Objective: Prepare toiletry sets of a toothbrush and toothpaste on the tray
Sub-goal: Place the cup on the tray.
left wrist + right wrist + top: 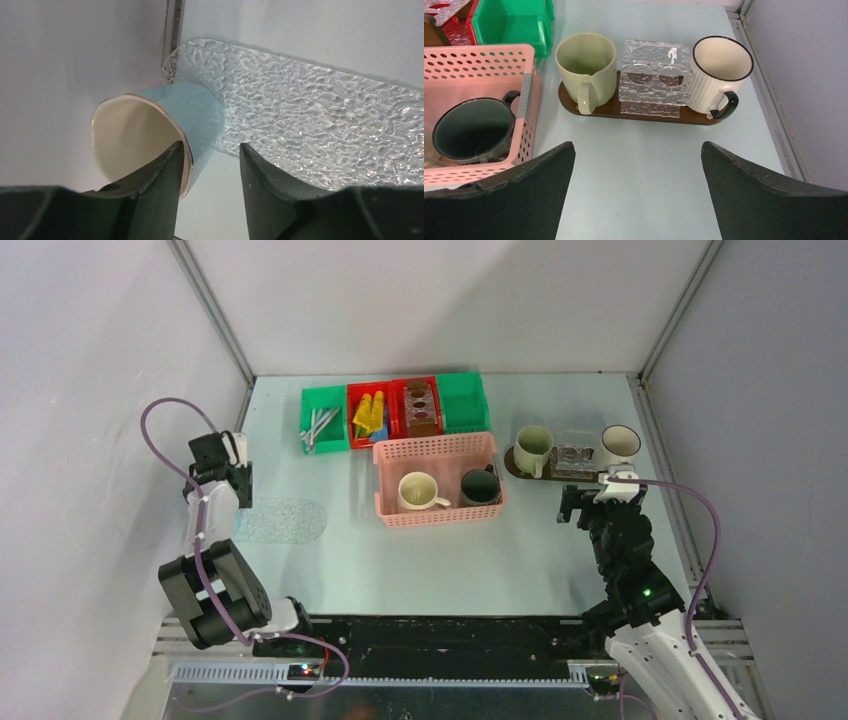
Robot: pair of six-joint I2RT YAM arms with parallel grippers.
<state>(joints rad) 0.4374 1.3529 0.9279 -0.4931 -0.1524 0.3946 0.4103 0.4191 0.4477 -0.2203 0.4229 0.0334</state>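
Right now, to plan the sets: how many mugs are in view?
5: green mug and white mug on the tray; cream mug and dark mug in the pink basket; pale blue mug at the left gripper. None seems hidden.

Pink perforated basket (436, 445) stands mid-tabletop (420, 560). Green bins (463, 405) and red bins (394, 405) line the far edge. Clear textured mat (283, 521) lies flat, left side.

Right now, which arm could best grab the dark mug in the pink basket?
Right. The right hand is open, empty and nearer the dark mug; the left hand is far off, straddling the rim of a blue mug.
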